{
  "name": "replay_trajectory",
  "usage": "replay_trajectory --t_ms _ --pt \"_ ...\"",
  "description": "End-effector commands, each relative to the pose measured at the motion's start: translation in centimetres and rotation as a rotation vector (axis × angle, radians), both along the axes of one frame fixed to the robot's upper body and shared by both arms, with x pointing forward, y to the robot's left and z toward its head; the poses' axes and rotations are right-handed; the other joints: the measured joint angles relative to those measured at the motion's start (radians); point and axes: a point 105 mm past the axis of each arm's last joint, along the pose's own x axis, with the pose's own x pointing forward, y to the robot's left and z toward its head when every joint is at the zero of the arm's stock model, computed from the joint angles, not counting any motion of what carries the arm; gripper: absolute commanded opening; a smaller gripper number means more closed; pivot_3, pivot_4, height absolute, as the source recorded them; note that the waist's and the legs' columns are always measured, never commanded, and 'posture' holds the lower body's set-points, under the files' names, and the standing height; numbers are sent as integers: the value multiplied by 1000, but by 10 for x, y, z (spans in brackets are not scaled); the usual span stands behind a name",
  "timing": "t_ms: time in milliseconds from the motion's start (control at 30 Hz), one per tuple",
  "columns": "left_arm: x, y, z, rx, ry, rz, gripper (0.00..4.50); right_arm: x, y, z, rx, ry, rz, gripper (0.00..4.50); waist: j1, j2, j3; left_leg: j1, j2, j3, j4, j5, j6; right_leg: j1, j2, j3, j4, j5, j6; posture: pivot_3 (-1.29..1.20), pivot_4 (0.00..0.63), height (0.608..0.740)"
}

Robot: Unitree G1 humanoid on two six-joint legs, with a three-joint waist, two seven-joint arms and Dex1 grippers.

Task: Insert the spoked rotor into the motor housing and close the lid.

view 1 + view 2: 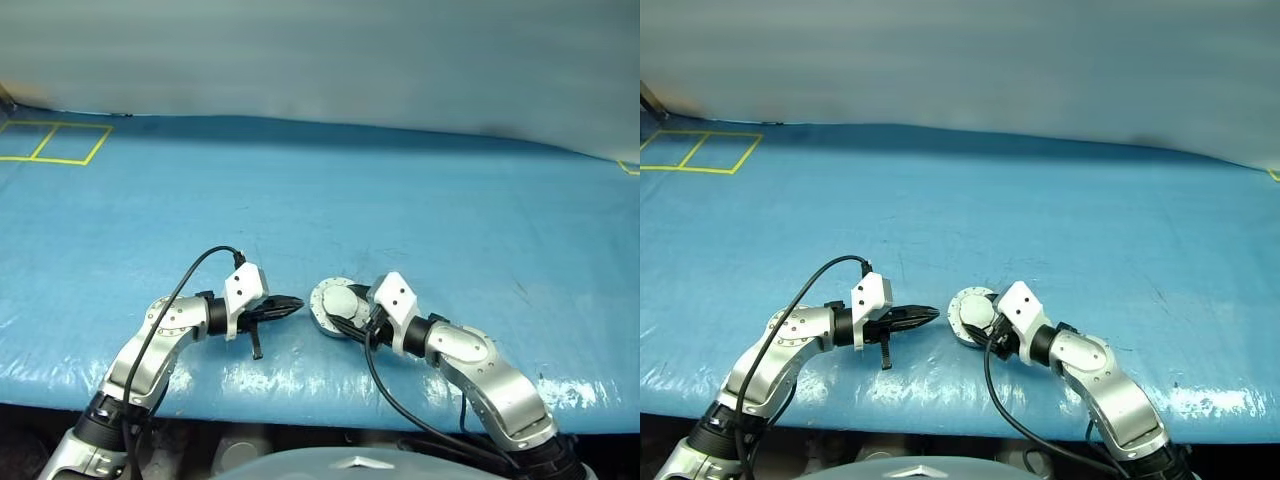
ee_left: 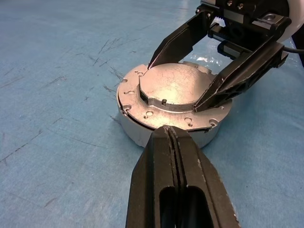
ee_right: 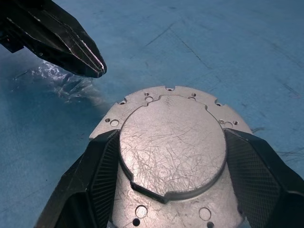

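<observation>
Left wrist view: 1 lid (image 2: 172, 90), 2 pincers.

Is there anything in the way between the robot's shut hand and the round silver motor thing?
Nothing visible. The shut left hand points at the motor housing, with just bare blue table in the gap. The lid already sits on the housing, and the right hand has its fingers on both sides of it.

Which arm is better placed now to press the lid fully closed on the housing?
Probably the right. The right gripper already straddles the lid on the motor housing, fingers either side. The left gripper is shut, beside it.
</observation>
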Motion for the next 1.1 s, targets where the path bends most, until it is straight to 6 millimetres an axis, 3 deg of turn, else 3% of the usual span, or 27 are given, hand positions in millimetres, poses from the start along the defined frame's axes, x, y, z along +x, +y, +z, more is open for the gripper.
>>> replay_trajectory --t_ms 33,133,433,567,867,1100 --pt "2 -3 5 -6 -37 -7 0 -5 -13 -38 -84 129 -76 3038 -1 -1 0 3 1 0 0 0 0 3 0 0 0 0 0 0 150 740" --pt "12 -5 5 -8 -69 30 0 -8 -6 -39 -37 165 -84 3038 0 -2 0 13 4 0 -2 0 0 8 0 0 -1 -1 -1 0 150 740" --pt "20 -9 2 -16 -87 42 0 -8 -13 -51 -112 170 -117 3038 -3 -5 -3 14 6 2 -3 -1 -1 8 0 0 -1 -1 -1 0 150 740" --pt "19 -11 1 -22 -83 33 0 -5 -14 -49 -104 167 -144 3038 -2 -5 -3 14 7 2 -3 -1 -1 8 0 0 -1 -1 -1 0 150 740" --pt "18 -8 1 -38 -73 27 0 0 4 -24 71 150 -115 3038 -4 -5 -2 13 9 2 -3 -1 -1 4 -1 0 -1 -1 -1 0 150 740" --pt "19 -5 0 -30 -75 42 0 1 6 -27 61 165 -107 3038 -5 -5 -2 11 7 7 -7 -1 -1 0 -1 1 -1 -1 -1 0 150 740"
